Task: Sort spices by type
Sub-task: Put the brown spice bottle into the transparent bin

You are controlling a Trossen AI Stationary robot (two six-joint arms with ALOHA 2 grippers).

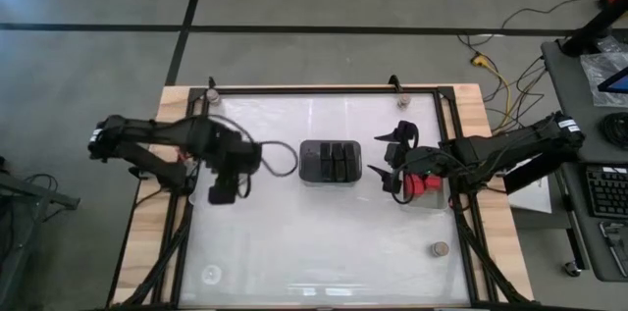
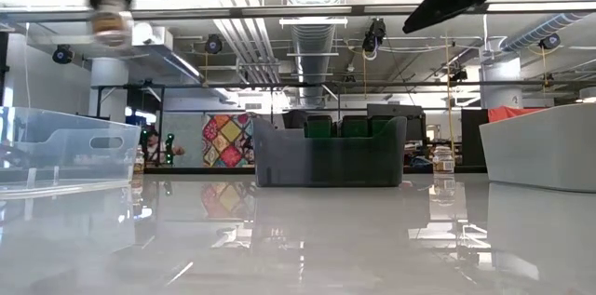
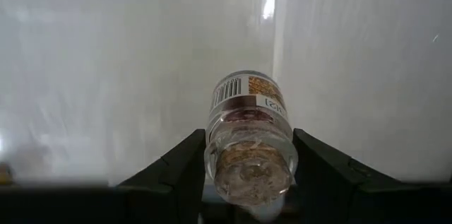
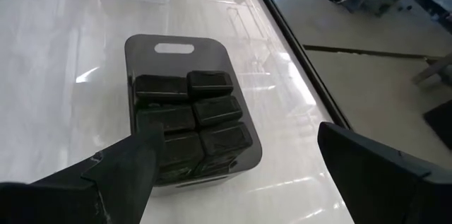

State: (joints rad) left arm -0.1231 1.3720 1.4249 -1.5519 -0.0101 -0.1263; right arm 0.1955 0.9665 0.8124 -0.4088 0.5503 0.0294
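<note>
My left gripper (image 1: 224,191) hangs over the table's left part, pointing down, shut on a small clear spice jar (image 3: 248,121) with a barcode label. In the low view the jar (image 2: 112,20) is high above the table. My right gripper (image 1: 386,159) stands open in the air just right of the dark tray (image 1: 306,162), which holds several dark blocks (image 4: 201,111). Red blocks (image 1: 422,185) lie in a pale tray at the right. Another tan-topped jar (image 1: 439,248) stands on the table near the right front. My left gripper pinches the jar's round wall (image 3: 212,155) between its two fingers, one on each opposite side, at the end nearer the wrist. The fingers come from above, pointing down. The jar hangs below them, lifted clear of the table, its labelled end lowest.
A clear shallow tray (image 2: 56,146) stands at the left and a pale tray (image 2: 545,146) at the right. A black frame rail (image 1: 324,90) borders the table, with small round things (image 1: 211,96) (image 1: 402,98) at its far corners. Bare white table lies in front.
</note>
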